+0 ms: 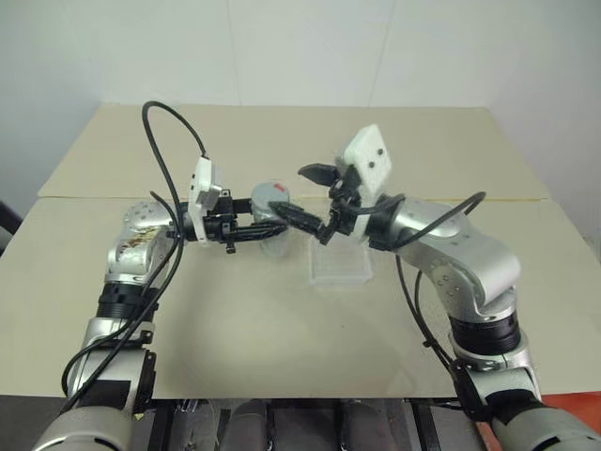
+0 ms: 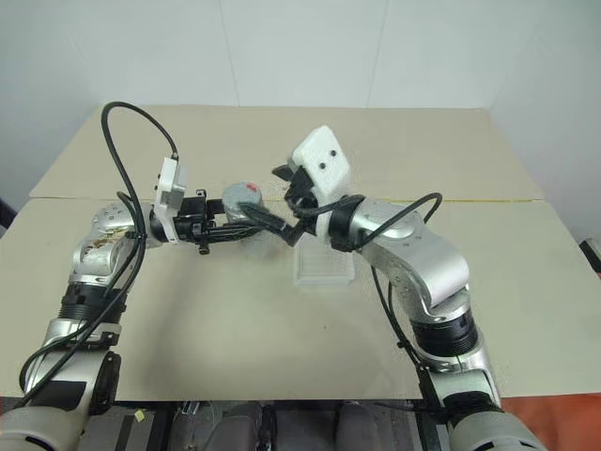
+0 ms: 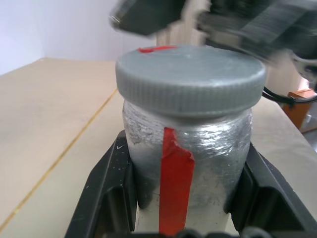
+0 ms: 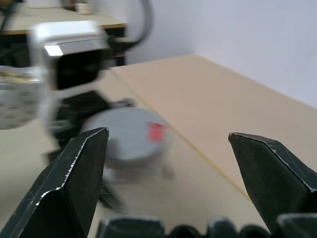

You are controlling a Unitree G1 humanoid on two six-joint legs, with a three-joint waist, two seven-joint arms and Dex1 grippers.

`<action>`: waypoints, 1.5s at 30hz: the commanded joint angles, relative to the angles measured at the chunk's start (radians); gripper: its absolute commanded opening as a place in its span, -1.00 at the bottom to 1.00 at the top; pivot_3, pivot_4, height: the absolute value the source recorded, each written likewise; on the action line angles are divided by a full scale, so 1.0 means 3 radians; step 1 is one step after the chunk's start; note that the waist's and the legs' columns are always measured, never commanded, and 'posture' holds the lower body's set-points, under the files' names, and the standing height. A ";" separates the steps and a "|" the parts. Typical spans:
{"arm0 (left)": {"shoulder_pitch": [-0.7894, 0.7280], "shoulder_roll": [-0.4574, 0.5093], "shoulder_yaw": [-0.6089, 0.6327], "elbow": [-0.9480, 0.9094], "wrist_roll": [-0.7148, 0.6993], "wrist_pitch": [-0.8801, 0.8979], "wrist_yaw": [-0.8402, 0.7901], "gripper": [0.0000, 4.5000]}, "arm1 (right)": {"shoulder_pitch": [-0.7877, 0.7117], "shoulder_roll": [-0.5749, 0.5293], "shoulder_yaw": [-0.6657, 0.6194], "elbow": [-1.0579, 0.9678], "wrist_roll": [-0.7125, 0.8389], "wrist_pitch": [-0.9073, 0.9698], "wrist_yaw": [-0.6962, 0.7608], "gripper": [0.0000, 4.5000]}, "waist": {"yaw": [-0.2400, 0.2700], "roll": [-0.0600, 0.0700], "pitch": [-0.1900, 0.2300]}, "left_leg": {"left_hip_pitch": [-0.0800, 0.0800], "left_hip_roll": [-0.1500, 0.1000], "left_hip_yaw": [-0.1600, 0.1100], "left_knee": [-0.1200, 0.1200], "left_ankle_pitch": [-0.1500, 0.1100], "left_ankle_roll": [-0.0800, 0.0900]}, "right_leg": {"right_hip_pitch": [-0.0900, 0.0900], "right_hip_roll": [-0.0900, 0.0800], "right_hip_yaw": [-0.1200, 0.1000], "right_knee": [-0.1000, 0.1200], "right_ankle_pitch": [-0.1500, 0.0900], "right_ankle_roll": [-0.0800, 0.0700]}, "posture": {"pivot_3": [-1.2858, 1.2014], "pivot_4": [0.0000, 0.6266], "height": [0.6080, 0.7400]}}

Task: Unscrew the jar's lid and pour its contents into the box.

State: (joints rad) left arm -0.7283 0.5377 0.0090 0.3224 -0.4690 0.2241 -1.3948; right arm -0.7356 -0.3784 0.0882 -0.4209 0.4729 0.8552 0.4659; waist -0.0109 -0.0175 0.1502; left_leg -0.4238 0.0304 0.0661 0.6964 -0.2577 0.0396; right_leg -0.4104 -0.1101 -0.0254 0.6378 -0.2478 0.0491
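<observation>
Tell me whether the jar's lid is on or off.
On. The grey lid sits flat over the jar, which the left claw grips; the right claw is open, apart from it.

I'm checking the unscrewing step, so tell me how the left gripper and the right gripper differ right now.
The left gripper is shut on the jar, clamping its body below the lid; the right gripper is open and holds nothing. The left is at the jar; the right stands off from the lid. Both have black fingers.
</observation>
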 commanded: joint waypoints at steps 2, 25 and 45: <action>-0.0009 0.0061 0.0085 -0.0184 -0.0091 0.0029 -0.0032 -0.13 | 0.0026 -0.0046 -0.0115 -0.0096 0.0013 -0.0017 -0.0018 0.97 | -0.0006 0.0000 0.0000 | 0.0001 0.0000 0.0000 -0.0001 0.0000 0.0000 | 0.0000 0.0000 0.0000 0.0000 0.0000 0.0000 | 0.03 -0.52 1.00; -0.0220 -0.0165 0.0000 0.0097 0.0053 -0.0095 0.0049 -0.13 | -0.0349 0.0530 0.0433 0.0126 -0.0172 -0.0040 -0.0316 0.97 | -0.0013 0.0000 0.0000 | 0.0000 0.0000 0.0002 -0.0001 0.0001 -0.0001 | -0.0004 0.0000 0.0002 0.0004 0.0000 0.0000 | 0.03 -0.52 1.00; -0.0150 -0.0079 0.0060 0.0030 0.0020 -0.0073 0.0027 -0.13 | -0.0248 0.0413 0.0293 0.0063 -0.0357 -0.0008 -0.0301 0.97 | -0.0015 0.0000 0.0000 | -0.0002 0.0000 0.0002 -0.0001 0.0003 -0.0005 | -0.0007 0.0000 0.0003 0.0005 0.0000 0.0000 | 0.03 -0.52 1.00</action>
State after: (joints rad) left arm -0.7707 0.4940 0.0005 0.3665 -0.4503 0.2172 -1.3774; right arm -0.8087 -0.2378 0.2237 -0.3688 0.3721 0.8564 0.3751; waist -0.0154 -0.0174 0.1502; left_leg -0.4245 0.0304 0.0668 0.6961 -0.2567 0.0380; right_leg -0.4127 -0.1100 -0.0244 0.6393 -0.2478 0.0491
